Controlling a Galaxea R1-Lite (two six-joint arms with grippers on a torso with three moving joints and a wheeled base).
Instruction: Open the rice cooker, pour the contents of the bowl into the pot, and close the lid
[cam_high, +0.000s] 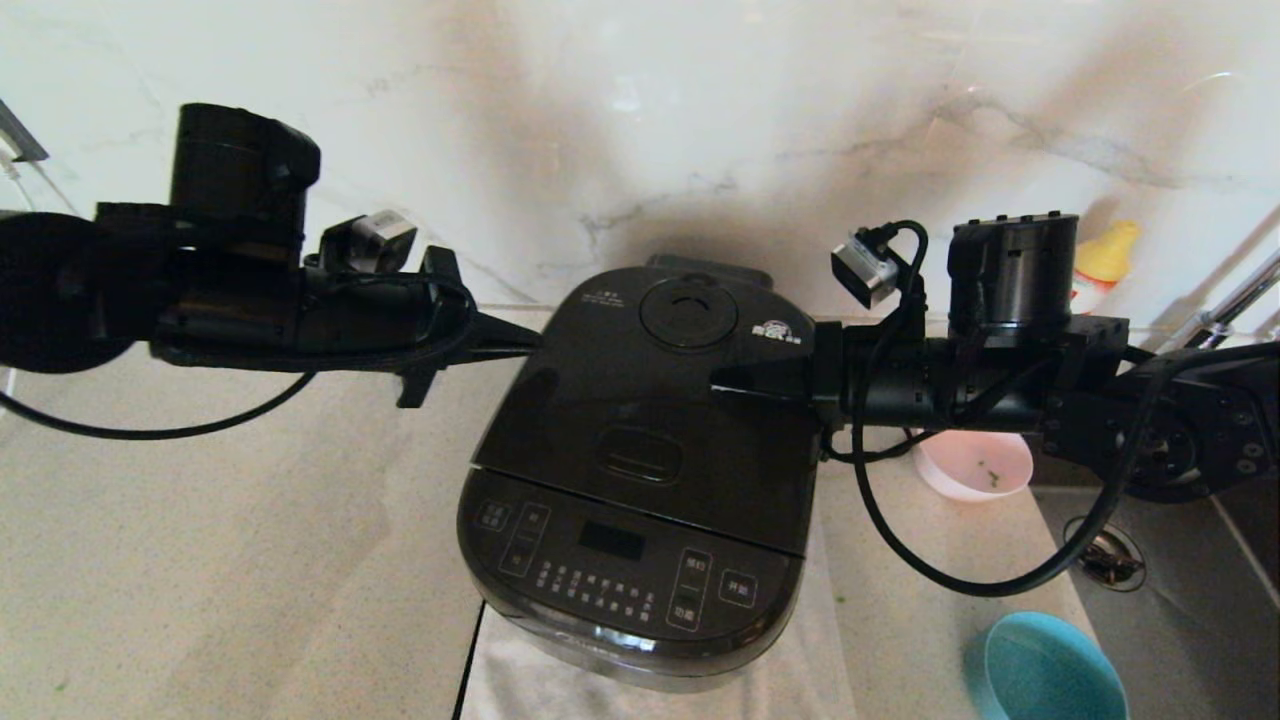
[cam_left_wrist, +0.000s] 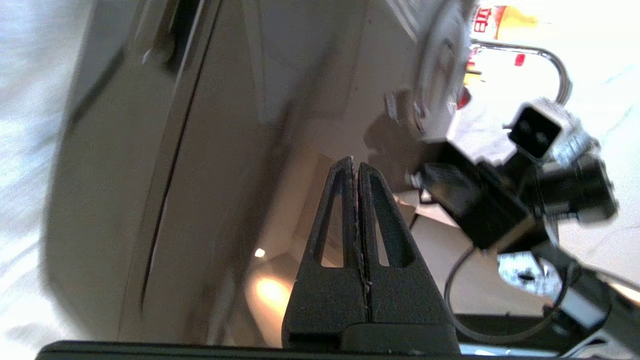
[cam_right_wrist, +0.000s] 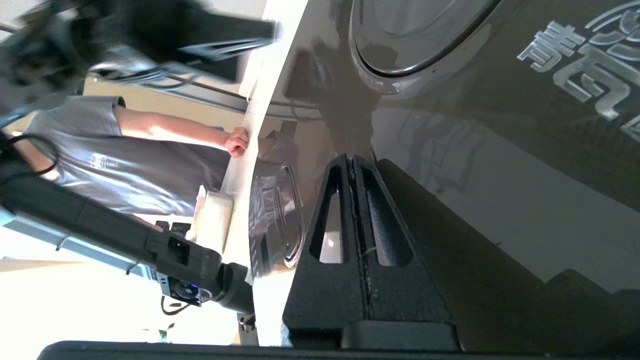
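Sitting shut on the counter, the rice cooker has its lid down; the nearly empty bowl stands right. Both left gripper and right gripper, fingers pressed together, flank the lid, probably finishing closure; next, withdraw.

rice cooker centre, bowl to its right

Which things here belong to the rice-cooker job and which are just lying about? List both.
Job:
- rice cooker, lid down
- pink bowl, only a few green bits inside
- left gripper, shut, at the lid's left edge
- right gripper, shut, over the lid's right side

Lying about:
- blue bowl
- yellow bottle
- sink drain
- cloth under the cooker
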